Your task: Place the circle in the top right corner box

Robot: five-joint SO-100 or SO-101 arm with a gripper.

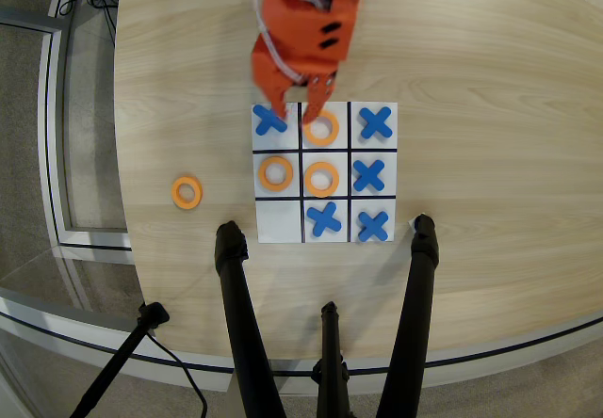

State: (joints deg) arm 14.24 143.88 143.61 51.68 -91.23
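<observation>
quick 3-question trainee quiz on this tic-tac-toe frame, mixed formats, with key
1. True or false: the flat orange plastic ring on the wooden table lies right of the white 3x3 board in the overhead view.
2. How many blue X pieces are on the board? A) 3 B) 4 C) 5
3. Fill in: the orange arm's hand is over the top ____ cell.

Key: 1 false; 2 C; 3 middle, at the orange ring there.
</observation>
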